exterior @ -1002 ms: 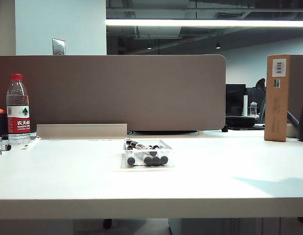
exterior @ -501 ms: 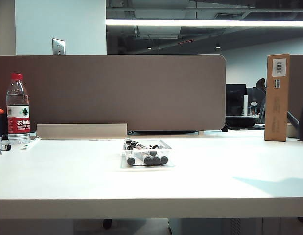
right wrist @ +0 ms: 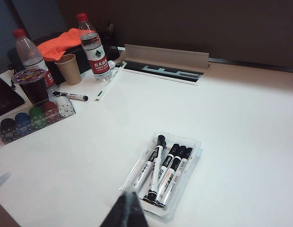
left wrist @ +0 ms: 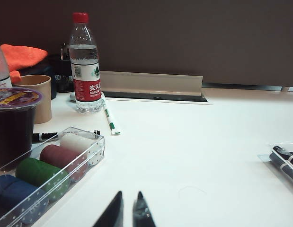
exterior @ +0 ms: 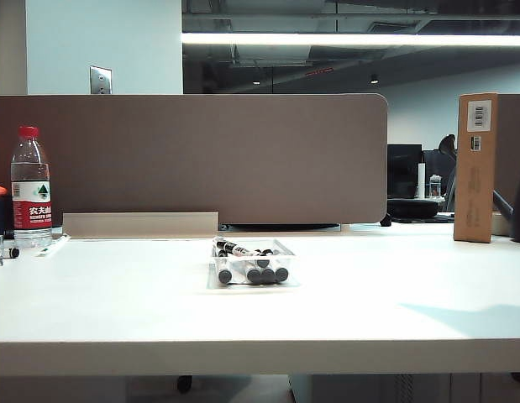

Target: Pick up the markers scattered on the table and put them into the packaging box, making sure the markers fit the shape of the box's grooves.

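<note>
A tall brown fabric partition panel (exterior: 192, 159) with a rounded upper corner stands along the far side of the desk. At its foot lies a pale beige cable-tray flap (exterior: 140, 224), raised open. Behind the panel on the left rises a light blue-white wall (exterior: 104, 42) carrying a small metal switch plate (exterior: 101, 80). A long bright fluorescent ceiling strip (exterior: 352, 39) runs across a dark ceiling with exposed ducts. Farther back on the right, a dim office area shows a dark monitor (exterior: 404, 170) and a black office chair (exterior: 449, 159).
</note>
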Available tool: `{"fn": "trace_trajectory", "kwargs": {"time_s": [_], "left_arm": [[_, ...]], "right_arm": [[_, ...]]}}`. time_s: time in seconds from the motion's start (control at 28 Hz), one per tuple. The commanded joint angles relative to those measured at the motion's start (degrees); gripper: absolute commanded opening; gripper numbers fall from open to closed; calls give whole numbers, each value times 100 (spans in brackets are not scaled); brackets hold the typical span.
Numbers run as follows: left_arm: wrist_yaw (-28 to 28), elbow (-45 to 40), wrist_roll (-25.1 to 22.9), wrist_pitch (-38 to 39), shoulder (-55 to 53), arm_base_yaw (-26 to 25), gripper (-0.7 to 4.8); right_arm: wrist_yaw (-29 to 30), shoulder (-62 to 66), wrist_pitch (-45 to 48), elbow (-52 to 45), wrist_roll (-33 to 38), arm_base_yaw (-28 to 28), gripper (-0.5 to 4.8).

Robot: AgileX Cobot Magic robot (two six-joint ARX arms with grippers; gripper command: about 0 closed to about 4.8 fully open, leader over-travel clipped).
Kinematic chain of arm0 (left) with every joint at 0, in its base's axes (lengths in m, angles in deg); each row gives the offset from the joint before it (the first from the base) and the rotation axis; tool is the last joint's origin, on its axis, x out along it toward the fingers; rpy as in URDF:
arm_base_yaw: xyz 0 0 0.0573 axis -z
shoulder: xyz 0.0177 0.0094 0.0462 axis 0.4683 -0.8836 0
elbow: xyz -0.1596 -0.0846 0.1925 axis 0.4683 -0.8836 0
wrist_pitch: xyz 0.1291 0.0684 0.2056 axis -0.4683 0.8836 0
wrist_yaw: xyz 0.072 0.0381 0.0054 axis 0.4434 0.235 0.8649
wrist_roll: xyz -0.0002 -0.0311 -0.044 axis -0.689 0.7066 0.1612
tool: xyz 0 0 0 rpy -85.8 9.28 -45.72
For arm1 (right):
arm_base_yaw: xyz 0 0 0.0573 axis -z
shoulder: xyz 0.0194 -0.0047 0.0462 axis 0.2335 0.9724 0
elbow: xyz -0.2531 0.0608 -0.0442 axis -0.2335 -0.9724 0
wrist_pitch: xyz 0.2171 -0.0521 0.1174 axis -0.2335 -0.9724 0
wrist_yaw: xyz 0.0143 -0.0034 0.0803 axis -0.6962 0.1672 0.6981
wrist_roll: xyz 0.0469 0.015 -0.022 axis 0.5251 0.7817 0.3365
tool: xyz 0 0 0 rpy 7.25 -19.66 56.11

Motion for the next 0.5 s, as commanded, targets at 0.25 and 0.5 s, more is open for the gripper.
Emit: {"fn": "trace_trajectory", "kwargs": {"time_s": [0.25, 0.5], "left_arm": [[-24, 24, -24, -52, 2, -2, 34], [-22, 26, -22, -50, 2, 0, 34]], "right_arm": [[-450, -282, -258, 17, -608, 302, -6], [-269, -881, -367, -70, -610, 1416, -6]]}}
